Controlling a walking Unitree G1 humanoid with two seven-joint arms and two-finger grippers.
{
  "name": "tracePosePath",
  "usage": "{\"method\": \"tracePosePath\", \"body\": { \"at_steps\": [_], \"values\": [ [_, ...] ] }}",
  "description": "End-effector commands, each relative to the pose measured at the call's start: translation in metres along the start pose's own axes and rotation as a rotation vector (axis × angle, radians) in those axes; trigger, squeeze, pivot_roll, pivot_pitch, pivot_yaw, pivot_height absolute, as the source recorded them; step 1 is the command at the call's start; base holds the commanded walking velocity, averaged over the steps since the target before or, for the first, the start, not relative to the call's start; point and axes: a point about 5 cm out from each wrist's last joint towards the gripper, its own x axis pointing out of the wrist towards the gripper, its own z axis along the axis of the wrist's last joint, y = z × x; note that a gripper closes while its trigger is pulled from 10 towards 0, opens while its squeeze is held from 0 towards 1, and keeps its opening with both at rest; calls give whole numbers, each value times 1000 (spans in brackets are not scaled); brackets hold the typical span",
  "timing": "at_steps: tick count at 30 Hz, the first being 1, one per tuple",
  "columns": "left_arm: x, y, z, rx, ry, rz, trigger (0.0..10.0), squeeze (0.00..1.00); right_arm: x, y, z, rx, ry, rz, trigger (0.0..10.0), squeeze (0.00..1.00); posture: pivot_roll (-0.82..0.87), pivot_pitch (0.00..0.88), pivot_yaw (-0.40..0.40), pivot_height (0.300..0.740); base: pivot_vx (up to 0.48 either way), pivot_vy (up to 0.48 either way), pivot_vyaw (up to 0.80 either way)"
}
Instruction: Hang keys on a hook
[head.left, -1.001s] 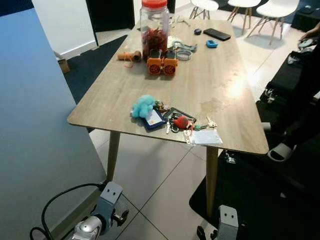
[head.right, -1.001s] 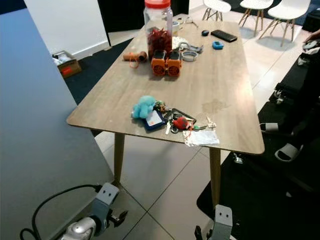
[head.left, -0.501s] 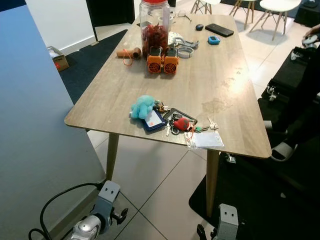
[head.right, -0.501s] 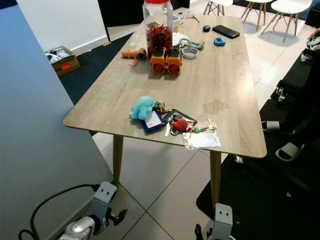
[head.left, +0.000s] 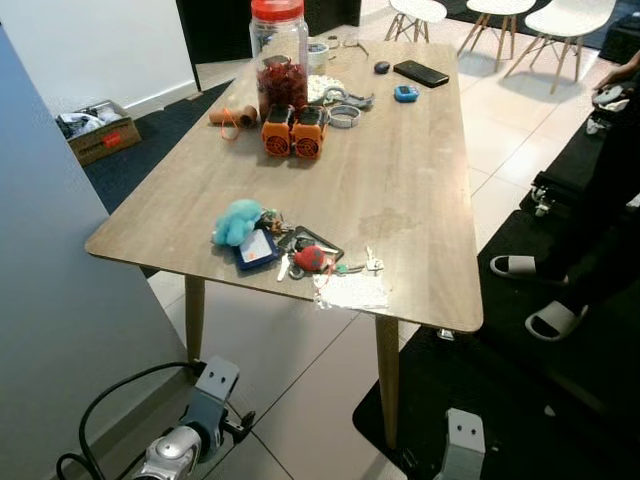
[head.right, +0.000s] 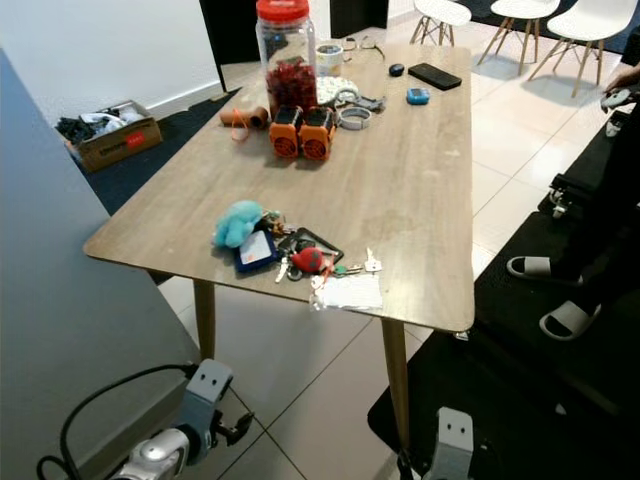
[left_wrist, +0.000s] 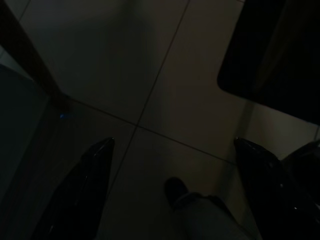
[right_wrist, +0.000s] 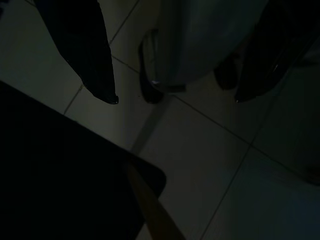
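Observation:
The bunch of keys lies near the front edge of the wooden table. It has a teal plush charm, a blue card holder, a red fob and a clear plastic tag. Both silver arms hang low in front of the table, the left arm and the right arm. The dark left wrist view has my left gripper open over floor tiles. My right gripper is open too, over the floor beside a table leg.
A red-lidded jar, two orange blocks, a phone and small items sit at the table's far end. A grey-blue panel stands close on the left. A person's slippered feet rest on a black rug at right.
The whole picture has shifted as the camera moved: the table now sits further left and the left panel fills less of the view. The keys stay as before, but both arms have moved.

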Motion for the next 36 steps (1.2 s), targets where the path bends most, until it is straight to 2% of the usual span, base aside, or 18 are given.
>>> {"method": "tracePosePath", "body": {
  "at_steps": [1,4,6,11,17,22,36],
  "values": [
    [3,-1,8,-1,-26,-2,10000,0,-1,1,-6,5,22,-2,10000,0,42,11,45,740,0,0,0],
    [12,-9,34,15,-112,-35,10000,0,-2,0,-6,6,24,-5,10000,0,39,11,46,740,0,0,0],
    [13,-9,38,21,-124,-41,10000,0,-2,-1,-6,7,26,-10,10000,0,38,12,46,740,0,0,0],
    [13,-9,39,35,-122,-47,10000,0,-2,-4,-7,8,29,-17,10000,0,37,12,46,740,0,0,0],
    [15,-13,38,38,-104,-45,10000,0,-3,-5,-8,8,34,-22,10000,0,35,10,46,740,0,-433,0],
    [16,-13,37,9,-91,-25,10000,0,-3,-5,-9,8,35,-22,10000,0,35,10,46,740,0,0,0],
    [13,-5,31,66,-38,8,10000,0,-5,-11,-11,15,37,-36,10000,0,28,5,48,740,0,0,0]
  ]
}}
